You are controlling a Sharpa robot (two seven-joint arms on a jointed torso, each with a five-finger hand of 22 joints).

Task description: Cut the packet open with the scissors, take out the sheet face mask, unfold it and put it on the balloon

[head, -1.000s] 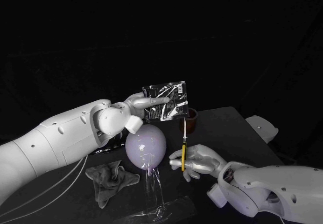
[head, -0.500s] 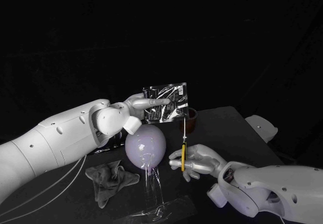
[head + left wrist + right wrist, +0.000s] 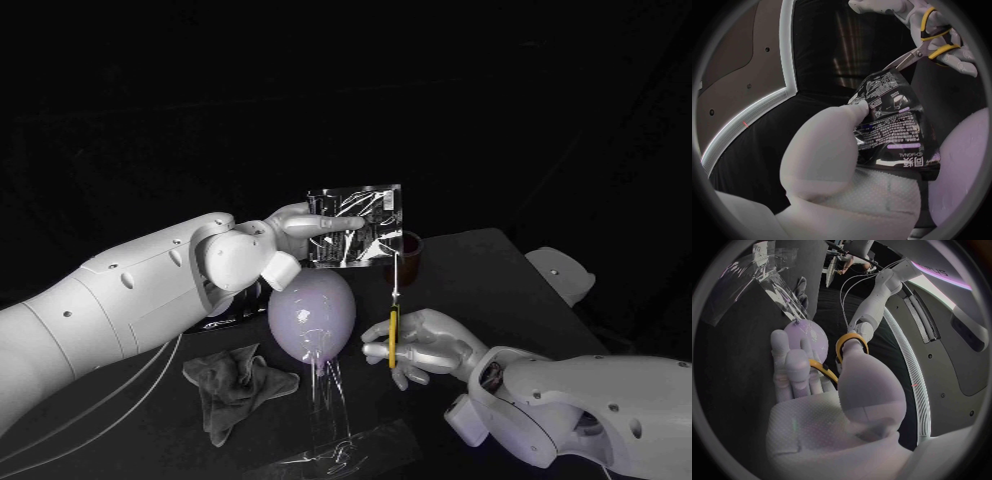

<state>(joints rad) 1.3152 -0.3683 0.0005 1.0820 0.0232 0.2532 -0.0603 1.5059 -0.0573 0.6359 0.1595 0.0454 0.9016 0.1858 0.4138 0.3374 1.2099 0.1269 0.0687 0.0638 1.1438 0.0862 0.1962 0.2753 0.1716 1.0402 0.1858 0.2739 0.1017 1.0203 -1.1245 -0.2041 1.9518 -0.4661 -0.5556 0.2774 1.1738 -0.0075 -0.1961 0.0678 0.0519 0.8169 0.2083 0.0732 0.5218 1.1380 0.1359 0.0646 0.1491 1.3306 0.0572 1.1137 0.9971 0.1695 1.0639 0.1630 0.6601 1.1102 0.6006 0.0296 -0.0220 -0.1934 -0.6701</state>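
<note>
Over the black table (image 3: 476,268), the left hand (image 3: 306,228) pinches the packet (image 3: 372,214) (upright) while the right hand (image 3: 430,345) grips the scissors (image 3: 392,300) just beneath.

My left hand (image 3: 836,165) grips the dark printed packet (image 3: 892,125), thumb on its face. Beyond it, my right hand (image 3: 945,27) holds the yellow-handled scissors (image 3: 920,50), tips at the packet's far edge. The pale balloon (image 3: 964,170) sits just beside my left hand.

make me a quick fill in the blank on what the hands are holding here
The left hand holds up the ____. The right hand holds the yellow-handled ____, tips pointing upward. The pale rounded ____ sits beside the crumpled cloth.
Missing: packet; scissors; balloon.
</note>
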